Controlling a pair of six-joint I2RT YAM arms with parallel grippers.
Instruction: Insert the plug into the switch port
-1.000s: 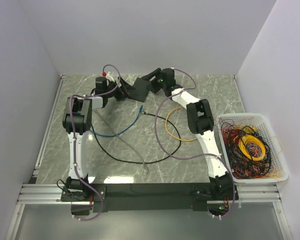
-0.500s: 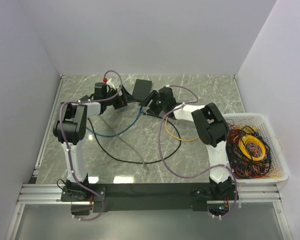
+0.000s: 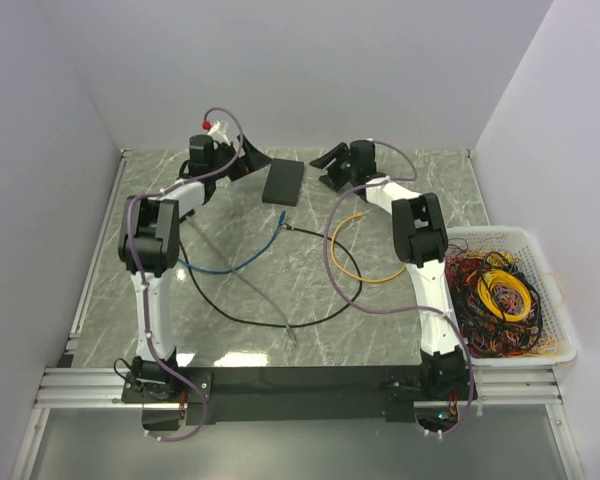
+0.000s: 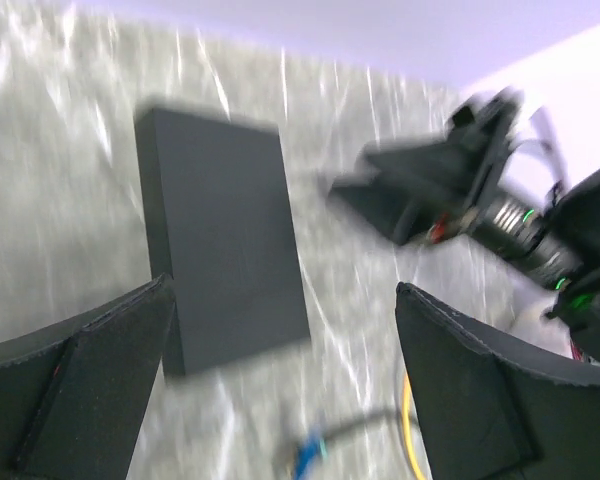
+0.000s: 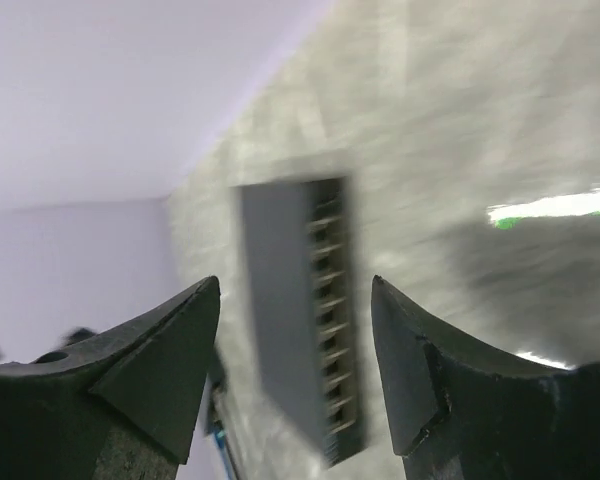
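Note:
The switch, a dark-grey oblong box, lies flat at the back middle of the table. The right wrist view shows its row of ports facing my right gripper. The thin orange-yellow cable loops on the table in front of it, and its upper end lies right of the box; the clear plug is too small to make out. My left gripper is open and empty, just left of the box. My right gripper is open and empty, just right of it.
A blue cable and a black cable lie across the table's middle, their tips just in front of the switch. A white basket full of tangled cables stands at the right edge. Walls close off the back and sides.
Both grippers were low beside the switch half a second ago. They have shifted a little at the rear of the table, one on each side of it. The switch has barely moved.

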